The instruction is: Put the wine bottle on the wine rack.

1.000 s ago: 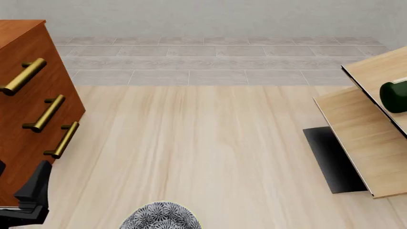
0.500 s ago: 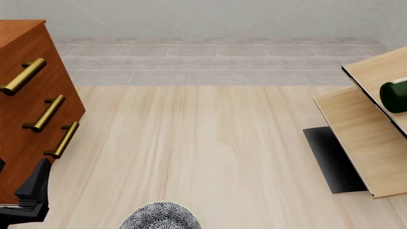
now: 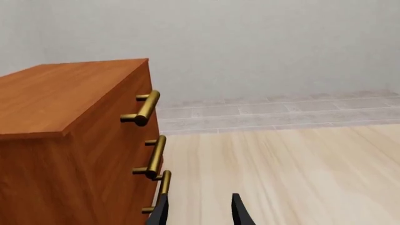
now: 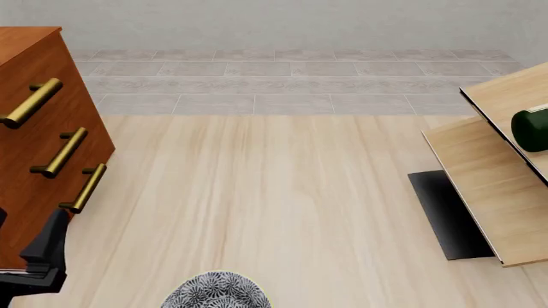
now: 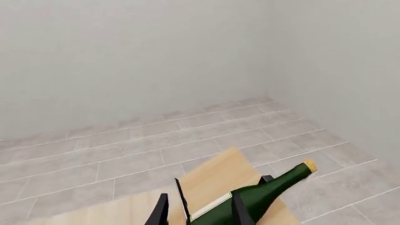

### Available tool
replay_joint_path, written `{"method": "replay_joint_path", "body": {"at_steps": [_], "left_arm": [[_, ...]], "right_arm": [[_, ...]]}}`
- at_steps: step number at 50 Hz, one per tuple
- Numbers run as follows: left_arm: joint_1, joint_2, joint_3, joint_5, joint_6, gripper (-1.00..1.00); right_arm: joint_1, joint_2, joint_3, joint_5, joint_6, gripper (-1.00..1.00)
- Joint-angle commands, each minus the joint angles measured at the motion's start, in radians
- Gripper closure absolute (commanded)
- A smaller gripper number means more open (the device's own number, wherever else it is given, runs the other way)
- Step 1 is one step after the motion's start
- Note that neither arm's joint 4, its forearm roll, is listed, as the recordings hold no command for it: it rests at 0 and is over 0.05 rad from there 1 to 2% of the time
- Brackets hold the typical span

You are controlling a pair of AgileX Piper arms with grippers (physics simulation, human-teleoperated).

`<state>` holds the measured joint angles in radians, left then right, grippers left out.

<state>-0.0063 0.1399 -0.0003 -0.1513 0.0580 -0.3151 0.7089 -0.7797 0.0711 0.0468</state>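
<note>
The wine bottle [image 5: 265, 190] is dark green with a tan cork and a white label. It lies slanted on the pale-wood wine rack [image 5: 216, 178]. In the front view only its dark green end [image 4: 532, 130] shows, on the rack [image 4: 488, 183] at the right edge. My right gripper [image 5: 200, 213] is open and empty. It sits back from the bottle, with its fingers in front of the bottle's base. It is out of the front view. My left gripper [image 4: 38, 253] is open and empty at the near left, beside the cabinet; it also shows in the left wrist view [image 3: 200, 214].
A reddish-brown drawer cabinet [image 4: 34, 160] with brass handles [image 4: 61, 153] stands at the left, close to my left gripper. A patterned grey round object [image 4: 215, 292] sits at the near edge. The rack's black base plate [image 4: 441, 215] lies on the table.
My left gripper has drifted very slightly away from the near edge. The bottle and rack have not moved.
</note>
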Motion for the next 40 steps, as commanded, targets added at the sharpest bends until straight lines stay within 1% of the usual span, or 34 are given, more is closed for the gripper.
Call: {"method": "replay_joint_path", "body": {"at_steps": [1, 9, 10, 18, 19, 29, 31, 40], "left_arm": [[-0.001, 0.013, 0.0, -0.02, 0.002, -1.0], [-0.002, 0.005, 0.0, -0.012, 0.001, -1.0], [-0.001, 0.004, 0.0, -0.012, 0.0, -1.0], [-0.001, -0.008, -0.002, -0.003, 0.002, -1.0], [-0.001, -0.008, -0.002, -0.003, 0.002, -1.0], [0.011, -0.069, -0.042, 0.077, 0.01, -1.0], [0.011, -0.082, -0.049, 0.095, 0.015, -1.0], [0.014, -0.1, -0.08, 0.131, 0.02, -1.0]], "right_arm": [[0.067, -0.076, 0.04, 0.041, -0.055, -1.0], [0.107, -0.117, 0.053, 0.069, -0.061, -1.0], [0.119, -0.124, 0.057, 0.072, -0.071, -1.0], [0.146, -0.165, 0.07, 0.1, -0.077, -1.0], [0.154, -0.17, 0.072, 0.104, -0.086, -1.0], [0.18, -0.221, 0.083, 0.138, -0.081, -1.0], [0.188, -0.236, 0.09, 0.145, -0.087, -1.0], [0.2, -0.27, 0.099, 0.172, -0.092, -1.0]]}}
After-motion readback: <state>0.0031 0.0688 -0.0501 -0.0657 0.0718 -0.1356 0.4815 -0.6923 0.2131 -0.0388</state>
